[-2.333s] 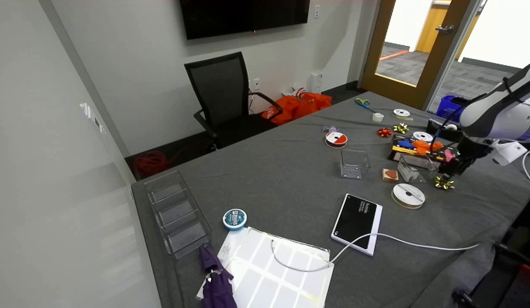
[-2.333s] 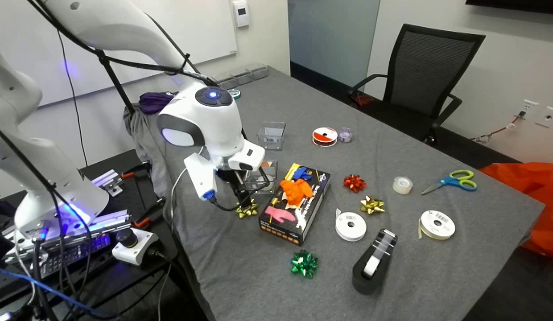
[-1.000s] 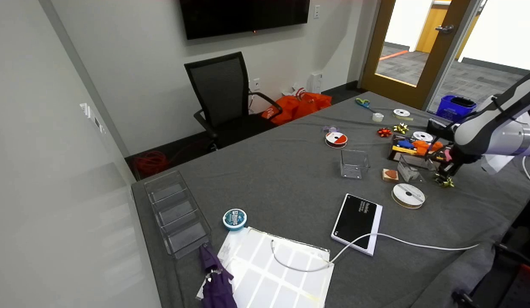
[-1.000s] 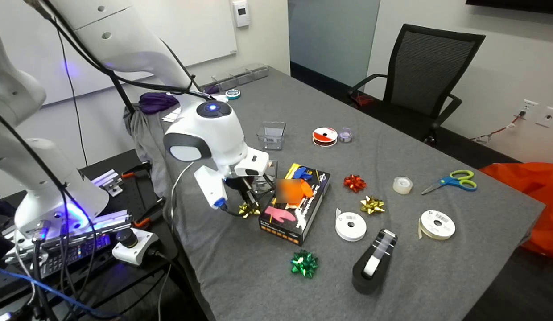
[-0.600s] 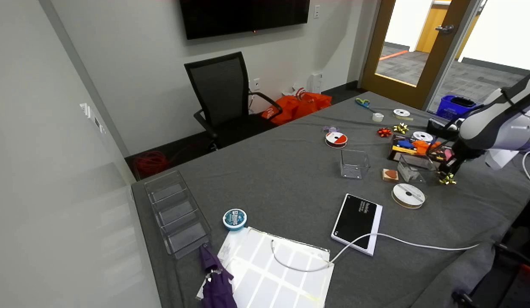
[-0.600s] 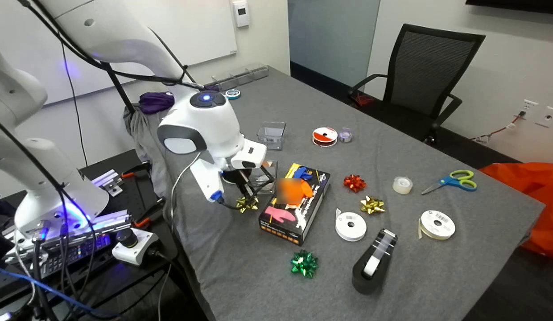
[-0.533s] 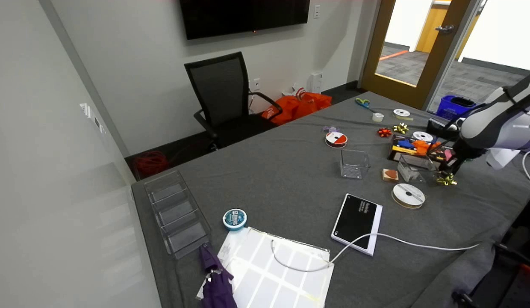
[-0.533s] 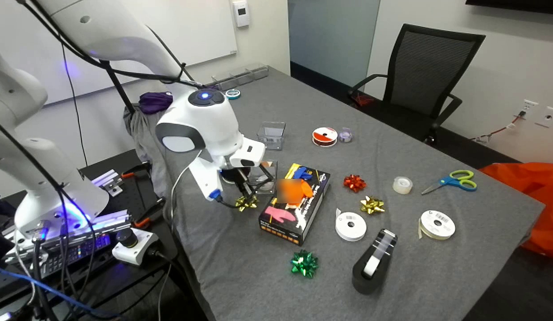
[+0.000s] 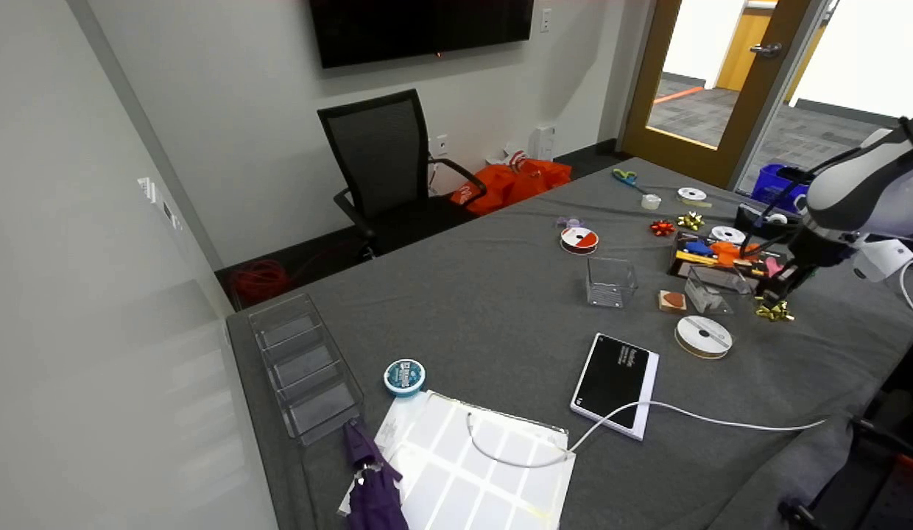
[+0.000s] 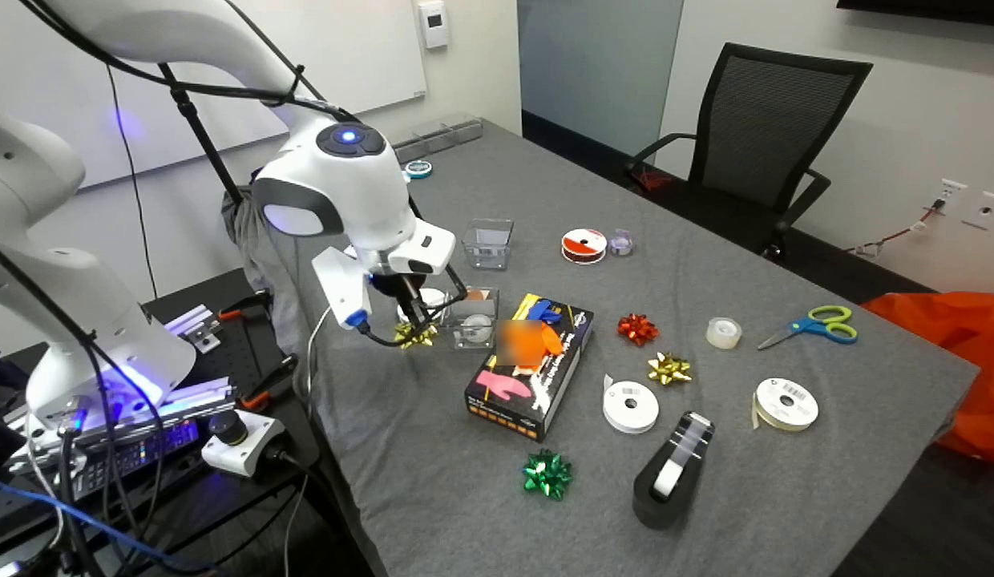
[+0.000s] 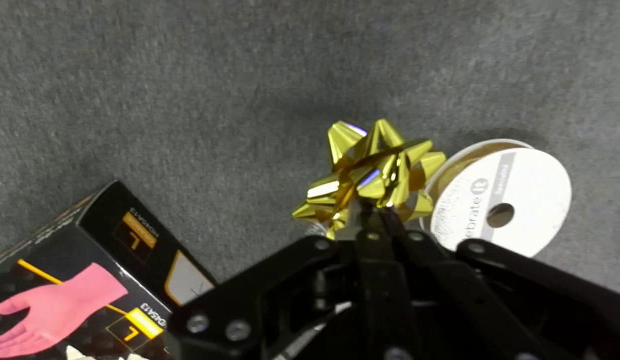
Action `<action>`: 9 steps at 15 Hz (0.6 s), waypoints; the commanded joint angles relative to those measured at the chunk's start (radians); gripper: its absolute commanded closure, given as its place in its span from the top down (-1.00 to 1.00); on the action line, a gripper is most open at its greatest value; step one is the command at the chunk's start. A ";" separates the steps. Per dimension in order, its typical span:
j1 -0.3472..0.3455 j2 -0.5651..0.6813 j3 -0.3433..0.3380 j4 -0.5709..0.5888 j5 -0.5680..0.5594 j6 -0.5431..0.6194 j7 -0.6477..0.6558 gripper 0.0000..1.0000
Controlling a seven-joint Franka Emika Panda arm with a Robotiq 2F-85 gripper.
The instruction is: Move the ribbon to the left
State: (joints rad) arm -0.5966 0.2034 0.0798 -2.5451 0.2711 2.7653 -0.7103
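The ribbon looks to be a shiny gold bow [image 11: 385, 170], with my gripper [image 11: 377, 214] at its underside in the wrist view. The black fingers stand pressed together there, and the tips are partly covered by gold loops. In both exterior views the bow [image 9: 775, 311] [image 10: 418, 334] hangs at or just below the fingertips. Whether it clears the cloth is hard to tell. Close by lies a white spool of gold ribbon [image 9: 704, 337], which the wrist view shows right beside the bow and an exterior view shows partly behind my gripper [image 10: 422, 319].
A black glove box [image 10: 505, 389] and a clear container [image 9: 718, 291] flank the bow. A wooden stamp [image 9: 671, 301], another clear container [image 9: 611, 283] and a black-and-white box [image 9: 617, 383] lie farther along. A green bow [image 10: 547, 474] and a tape dispenser [image 10: 673, 473] sit across the table.
Over the last half second my gripper and the gold bow have shifted together, up and left in one exterior view, slightly right in the other. The other objects have stayed put.
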 commanded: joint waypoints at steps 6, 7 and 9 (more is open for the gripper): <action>0.258 -0.222 -0.114 -0.005 0.278 -0.240 0.033 -0.99; 0.291 -0.218 -0.126 0.007 0.297 -0.230 0.055 -0.99; 0.345 -0.199 -0.142 0.034 0.344 -0.203 0.088 -0.99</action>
State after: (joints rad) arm -0.3291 -0.0104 -0.0202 -2.5404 0.5516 2.5505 -0.6546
